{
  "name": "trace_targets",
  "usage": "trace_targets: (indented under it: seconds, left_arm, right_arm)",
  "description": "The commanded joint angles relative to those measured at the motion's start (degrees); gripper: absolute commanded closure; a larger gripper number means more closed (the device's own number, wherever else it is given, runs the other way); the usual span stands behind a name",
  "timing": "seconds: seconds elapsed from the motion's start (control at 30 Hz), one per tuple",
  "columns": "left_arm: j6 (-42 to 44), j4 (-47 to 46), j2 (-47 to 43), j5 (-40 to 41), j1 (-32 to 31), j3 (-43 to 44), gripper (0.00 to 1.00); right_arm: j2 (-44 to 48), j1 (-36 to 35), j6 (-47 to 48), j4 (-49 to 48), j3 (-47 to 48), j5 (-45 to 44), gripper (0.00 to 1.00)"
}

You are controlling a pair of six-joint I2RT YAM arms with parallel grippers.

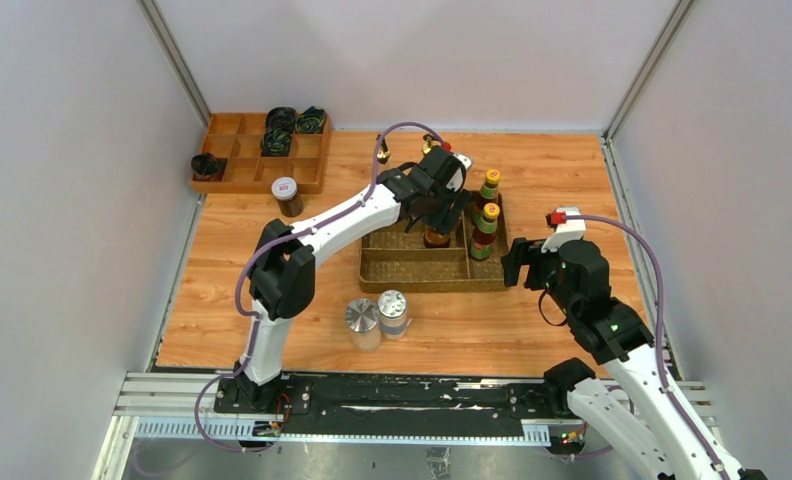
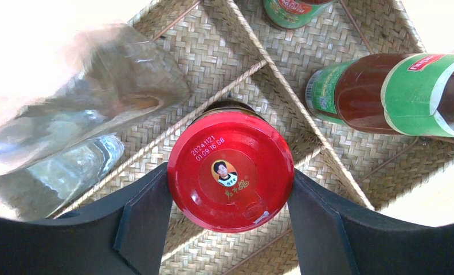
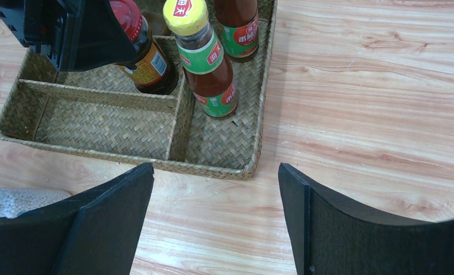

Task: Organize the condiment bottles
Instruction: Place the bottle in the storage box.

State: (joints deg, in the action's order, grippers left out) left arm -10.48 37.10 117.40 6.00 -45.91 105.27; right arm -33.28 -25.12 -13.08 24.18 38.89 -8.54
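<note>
Looking down from the top camera, the job reads as roughly half done. The woven tray (image 1: 432,288) sits at the centre of the frame, and the two sauce bottles (image 1: 485,230) stand upright in its right-hand compartment. The gold-spouted bottles (image 1: 383,150) show only their spouts above the tray's upper edge, partly behind the arm. Three containers are not yet in the tray. The white-lidded jar (image 1: 286,194) stands left of centre near a wooden box (image 1: 234,170), and the two silver-lidded shakers (image 1: 362,322) stand side by side just below the tray. The left gripper (image 1: 438,215) hangs over the tray's middle with the red-lidded jar (image 1: 436,238) beneath it.

In the left wrist view, the red lid fills the centre of the frame. A dark finger (image 2: 147,223) presses each side of it, so the jaws are clamped around the jar, about three-quarters spread. Woven floor lies all around it. The clear bottles at the left of the frame appear to stand in the neighbouring compartment, though glare makes this uncertain.

In the right wrist view, the right gripper (image 3: 216,169) is spread wide and holds nothing, hovering over bare wood just below the tray's lower right corner. The jar's base at upper left seems to rest on the tray floor. Judging by this, release comes next, then the three outside containers.
</note>
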Motion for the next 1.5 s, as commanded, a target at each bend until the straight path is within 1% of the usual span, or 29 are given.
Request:
trace_targets:
  seconds: [0.0, 0.07, 0.27, 0.5, 0.67, 0.83, 1.0, 1.1, 1.27, 1.37, 1.43, 1.47]
  left_arm:
    - [-0.3, -4.0, 0.5, 0.4, 0.3, -0.3, 0.40]
    - [-0.4, -4.4, 0.5, 0.4, 0.3, -0.8, 0.38]
    - [-0.5, -3.2, 0.0, 0.2, 0.3, -0.7, 0.27]
    - [-1.3, -2.4, -2.3, -0.5, 0.3, -2.5, 0.18]
    - [-1.9, -2.3, -4.7, -2.1, 0.3, -4.9, 0.18]
    - [-2.7, -2.1, -9.7, -3.0, 0.3, -9.0, 0.17]
    - [-3.9, -0.7, -17.2, -2.6, 0.3, -14.1, 0.17]
    - [-4.6, 0.9, -22.3, -0.5, 0.3, -17.6, 0.17]
    - [-5.5, 4.0, -30.3, 1.7, 0.5, -21.1, 0.17]
    - [-6.9, 4.0, -33.8, -0.9, 3.3, -23.7, 0.16]
    - [-7.7, 3.4, -35.5, -3.8, 7.1, -25.4, 0.16]
    - [-7.9, 3.2, -36.3, -4.6, 10.0, -26.0, 0.16]
  right_arm:
    - [0.4, -0.9, -0.6, -0.3, -0.7, 0.8, 0.15]
    - [0.4, -0.9, -0.7, -0.3, -0.7, 0.8, 0.15]
    - [0.5, -0.9, -0.7, -0.3, -0.8, 1.0, 0.15]
    - [0.9, -0.9, -0.6, -0.3, -0.8, 1.3, 0.15]
    - [1.2, -0.8, -0.6, -0.1, -0.7, 1.3, 0.15]
    - [1.3, -0.9, -0.6, -0.1, -0.5, 1.5, 0.15]
    - [1.6, -0.9, -0.5, 0.1, -0.3, 1.5, 0.15]
    - [1.7, -0.9, -0.5, 0.3, -0.1, 1.6, 0.15]
    - [1.9, -0.9, -0.5, 0.8, 0.4, 1.7, 0.15]
    - [2.2, -0.9, -0.4, 1.4, 1.0, 1.7, 0.15]
    - [2.5, -0.9, -0.4, 1.9, 1.4, 1.7, 0.15]
    - [2.5, -0.9, -0.4, 2.2, 1.8, 1.7, 0.15]
